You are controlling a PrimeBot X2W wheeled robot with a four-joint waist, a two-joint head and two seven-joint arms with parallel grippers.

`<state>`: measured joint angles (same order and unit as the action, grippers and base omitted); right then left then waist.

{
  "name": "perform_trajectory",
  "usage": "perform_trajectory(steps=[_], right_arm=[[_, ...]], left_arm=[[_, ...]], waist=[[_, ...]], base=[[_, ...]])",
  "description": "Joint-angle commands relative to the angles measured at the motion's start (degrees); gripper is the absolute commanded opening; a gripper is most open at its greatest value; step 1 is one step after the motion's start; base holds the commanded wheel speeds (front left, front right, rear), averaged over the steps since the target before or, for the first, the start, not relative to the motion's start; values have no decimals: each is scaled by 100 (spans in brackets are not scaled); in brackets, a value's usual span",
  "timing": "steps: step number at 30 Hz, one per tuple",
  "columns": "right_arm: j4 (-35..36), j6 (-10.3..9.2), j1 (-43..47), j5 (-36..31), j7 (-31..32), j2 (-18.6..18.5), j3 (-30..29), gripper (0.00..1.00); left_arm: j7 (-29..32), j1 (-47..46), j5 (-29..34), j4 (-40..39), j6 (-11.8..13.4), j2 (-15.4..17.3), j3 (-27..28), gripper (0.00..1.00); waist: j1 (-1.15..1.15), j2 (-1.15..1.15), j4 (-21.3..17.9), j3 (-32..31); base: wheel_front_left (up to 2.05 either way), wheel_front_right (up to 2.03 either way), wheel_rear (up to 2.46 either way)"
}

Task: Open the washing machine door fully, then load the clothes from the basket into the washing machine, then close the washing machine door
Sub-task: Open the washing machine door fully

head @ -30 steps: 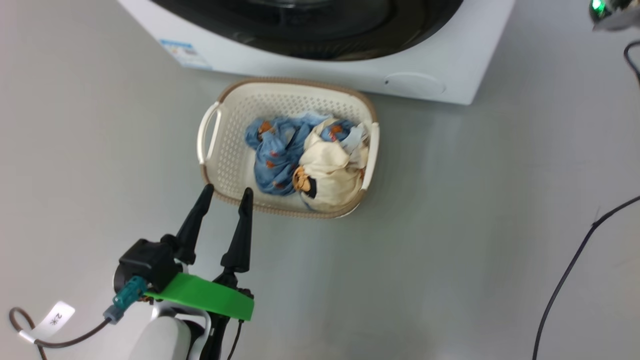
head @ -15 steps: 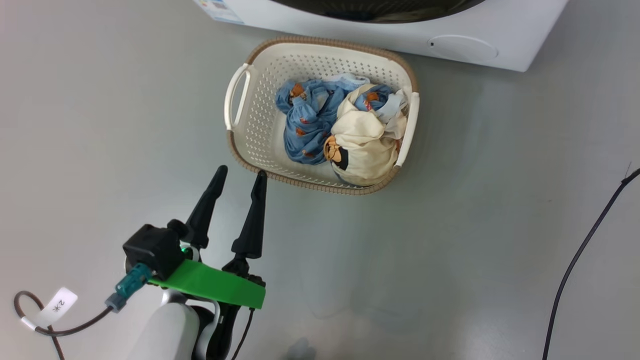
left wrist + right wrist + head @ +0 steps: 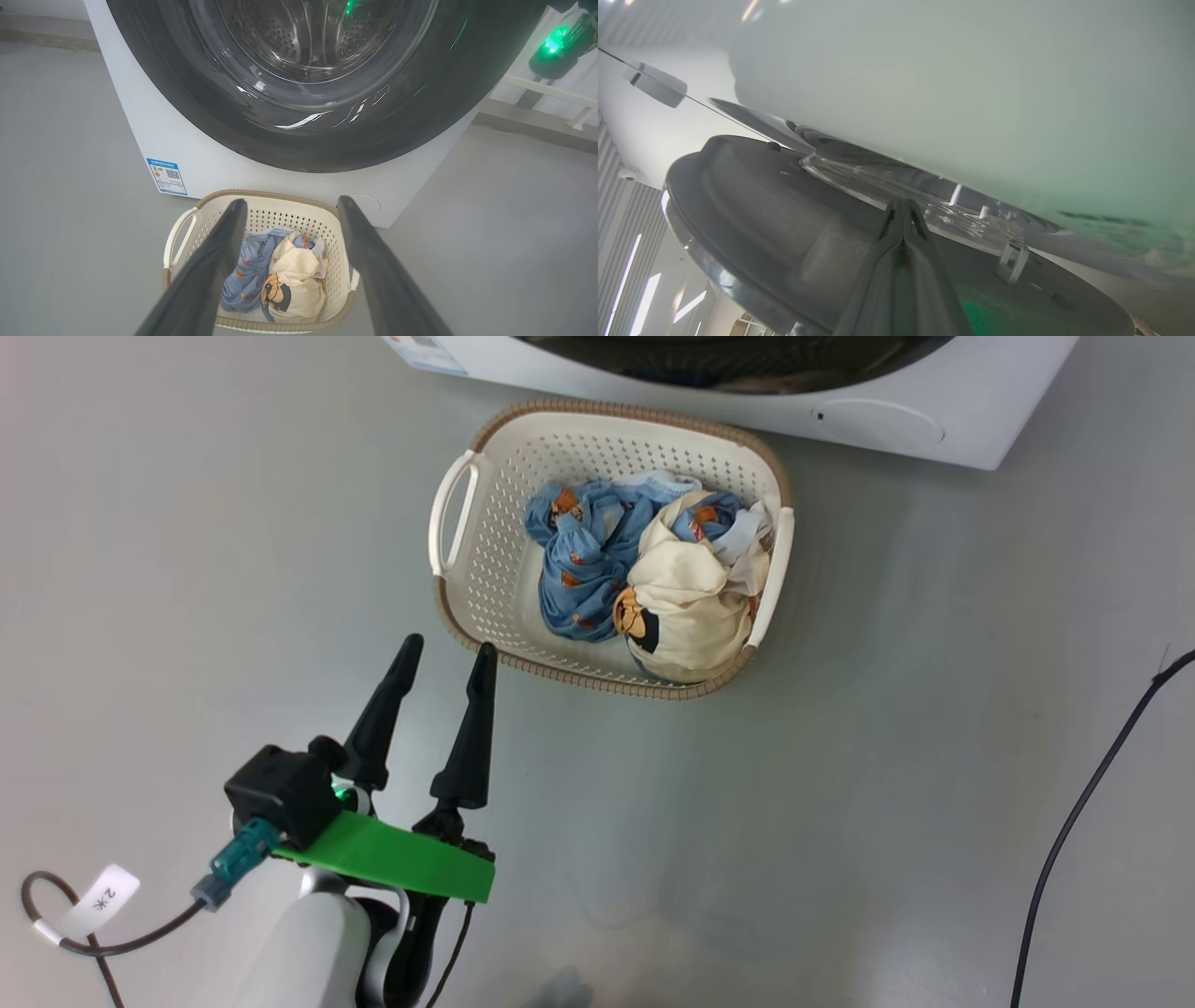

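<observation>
1. Hovering above the floor, the left gripper [image 3: 448, 644] is held with its two dark fingers spread wide, and nothing is gripped between them.
2. Its tips are pointed at the near left corner of the basket [image 3: 495, 579], just short of the brown rim.
3. The clothes [image 3: 644, 588] are heaped in the right half of the basket: the light blue garment [image 3: 574, 569] is bundled toward the middle, and the cream garment [image 3: 681, 607] is pressed against the right wall.
4. The basket is set on the floor just in front of the washing machine [image 3: 980, 420], near its round cap [image 3: 878, 422].
5. In the left wrist view, the washing machine door [image 3: 187, 93] is seen above the basket, the steel drum visible through its glass, and a blue label sticker [image 3: 167, 176] is fixed at the front's lower left corner.
6. The right gripper [image 3: 903, 205] is pressed together with nothing pinched, its tips directed at the door's clear glass bowl; whether contact is made cannot be told.
7. A black cable [image 3: 1074, 840] is laid across the floor at the right.
</observation>
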<state>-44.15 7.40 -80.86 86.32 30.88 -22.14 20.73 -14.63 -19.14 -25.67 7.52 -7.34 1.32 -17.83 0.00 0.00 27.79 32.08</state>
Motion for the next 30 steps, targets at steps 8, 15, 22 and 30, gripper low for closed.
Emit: perform_trajectory(steps=[8, 15, 22, 30], right_arm=[[361, 9, 634, 136, 202, 346, 204, 0], [551, 9, 1119, 222, 279, 413, 316, 0], [782, 9, 1599, 323, 382, 553, 444, 0], [1001, 9, 2034, 396, 466, 712, 567, 0]], left_arm=[[-37, 79, 180, -82, 3, 156, 293, 100], [-37, 199, 355, -88, -2, 156, 402, 100], [-37, 366, 515, -86, -8, 155, 508, 100], [-37, 518, 593, -87, -11, 155, 571, 100]], waist=[[0, 0, -182, -368], [0, 0, -251, -659], [0, 0, -308, -942], [0, 0, -330, -1251]], base=[[0, 0, 0], [0, 0, 0], [0, 0, 0], [0, 0, 0]])
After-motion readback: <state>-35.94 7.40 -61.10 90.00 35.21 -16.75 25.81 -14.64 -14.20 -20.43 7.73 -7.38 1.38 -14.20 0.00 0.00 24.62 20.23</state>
